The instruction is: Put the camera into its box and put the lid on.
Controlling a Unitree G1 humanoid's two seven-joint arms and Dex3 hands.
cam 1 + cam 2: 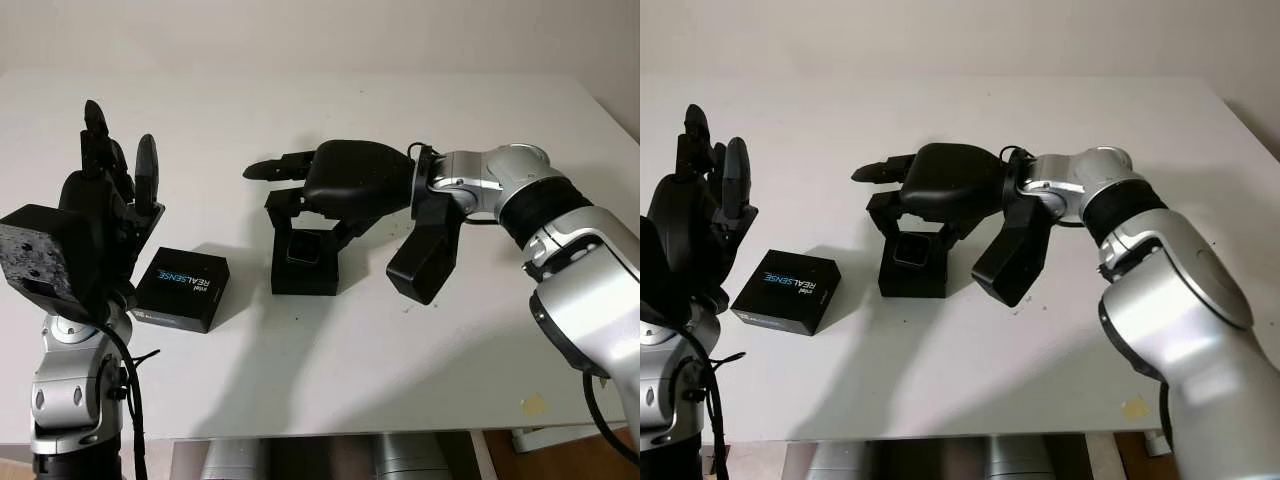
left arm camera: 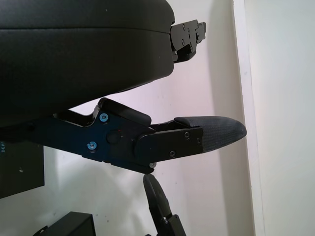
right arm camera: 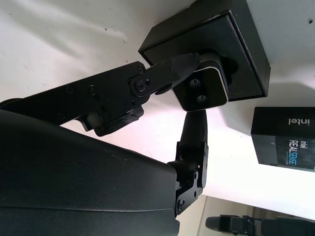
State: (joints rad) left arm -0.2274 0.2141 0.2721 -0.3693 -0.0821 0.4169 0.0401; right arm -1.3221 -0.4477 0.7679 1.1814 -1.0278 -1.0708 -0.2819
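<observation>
camera [image 3: 202, 90] is a small black-faced block w/ two dark lenses, held between the r hand's [image 1: 330, 195] fingers [image 3: 167, 71] right at the mouth of the box [image 1: 305, 272]. in the head views it sits centre frame, lens face up, poking out of the box top; can't tell if it's fully seated or just at the rim. in the r wrist view one finger lies across the camera's edge and another comes up against it from the opposite side, so the r hand is closed on the camera.

box is black, open-topped, sitting on the white table [image 1: 330, 370] just left of centre in the head views. r hand's big black shell hangs right over it, arm coming in from the right edge, silver forearm bent across the right side of frame.

lid [image 1: 183, 288] is black, flat, w/ "intel realsense" printed on top, lying on the table left of the box, apart from it, not touching. in the r wrist view it shows at the right edge, beside the box.

l hand [image 1: 108, 190] is at the left edge of the head views, raised above the table w/ fingers pointing up, just above and left of the lid, not touching it. holds nothing, open. l wrist view has one padded fingertip [image 2: 216, 133] stretched out over bare table.

small yellowish scrap [image 1: 534, 404] near the table's front edge, lower right.
</observation>
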